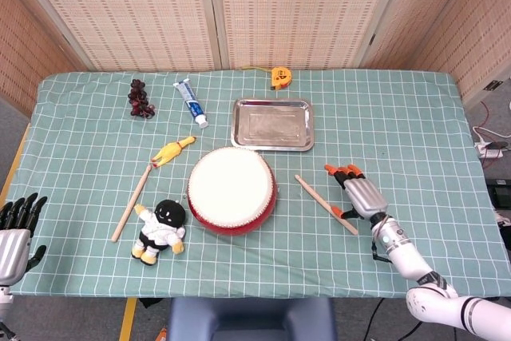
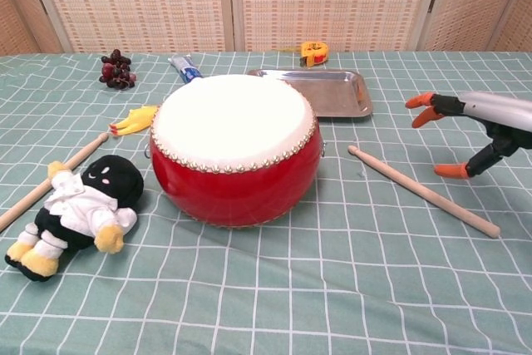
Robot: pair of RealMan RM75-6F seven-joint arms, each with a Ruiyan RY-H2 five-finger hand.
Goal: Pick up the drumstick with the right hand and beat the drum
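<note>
The red drum (image 1: 231, 192) (image 2: 235, 145) with its white skin sits at the table's middle. A wooden drumstick (image 1: 325, 204) (image 2: 422, 190) lies flat on the cloth just right of it, slanting toward the near right. My right hand (image 1: 358, 193) (image 2: 465, 126) hovers over the stick's right side with orange-tipped fingers spread, holding nothing and above the stick. A second drumstick (image 1: 132, 201) (image 2: 50, 180) lies left of the drum. My left hand (image 1: 16, 229) hangs off the table's near left corner, fingers apart and empty.
A black-and-white plush doll (image 1: 161, 231) (image 2: 75, 212) lies near left of the drum. A steel tray (image 1: 272, 124) (image 2: 328, 91) is behind it. A rubber chicken (image 1: 172, 152), toothpaste tube (image 1: 191, 102), grapes (image 1: 140, 98) and yellow tape measure (image 1: 279, 77) lie further back.
</note>
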